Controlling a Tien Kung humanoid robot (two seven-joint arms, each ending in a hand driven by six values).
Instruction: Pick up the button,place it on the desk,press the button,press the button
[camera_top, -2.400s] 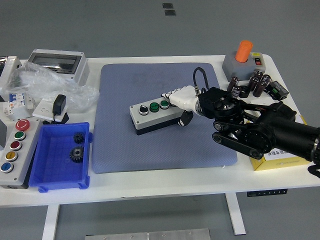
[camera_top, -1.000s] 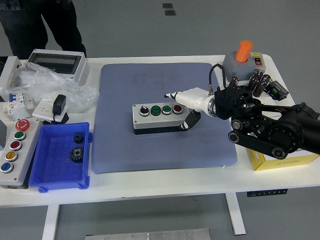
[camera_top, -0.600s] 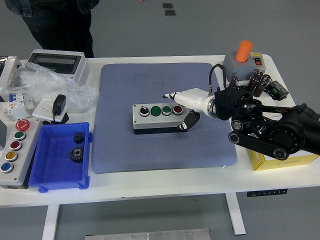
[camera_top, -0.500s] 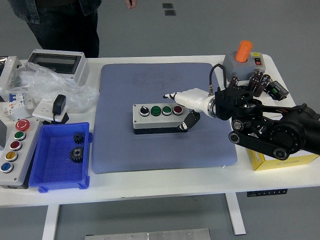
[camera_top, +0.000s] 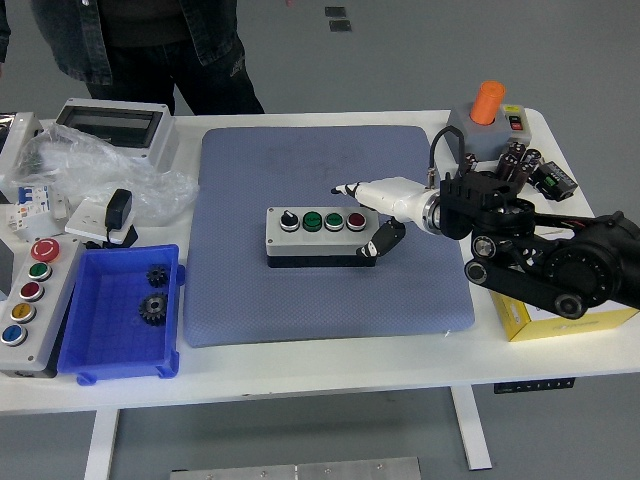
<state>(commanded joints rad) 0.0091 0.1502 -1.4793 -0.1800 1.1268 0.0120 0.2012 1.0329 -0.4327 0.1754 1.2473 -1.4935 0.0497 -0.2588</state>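
A grey button box (camera_top: 322, 231) with a black selector knob, two green buttons and one red button lies flat near the centre of a blue-grey mat (camera_top: 330, 235) on the white bench (camera_top: 330, 375). The robot's right hand (camera_top: 378, 212) reaches in from the right of the frame to the box's right end: white fingers (camera_top: 372, 190) stretch out above and just behind the box's top right corner, while a dark thumb (camera_top: 383, 239) sits against its right side. The hand is loosely spread around that end rather than clamped, and whether the fingers actually touch the box cannot be told. The black right arm (camera_top: 545, 255) lies across the right edge of the mat, over a yellow box (camera_top: 545, 318).

At upper right stands a grey base with an orange button (camera_top: 487, 118), with a cluster of dark cylindrical parts (camera_top: 516, 166) just below it. In the lower left, a blue bin (camera_top: 120, 312) holds two small black gears (camera_top: 154, 293), beside a long grey control station (camera_top: 24, 305) with red, green, yellow and blue buttons. Above these are a crumpled clear plastic bag (camera_top: 100, 175), a white socket with a black plug (camera_top: 108, 220) and a grey enclosure with a clear lid (camera_top: 115, 128). A person in a dark jacket (camera_top: 140, 45) stands at the far side, upper left.
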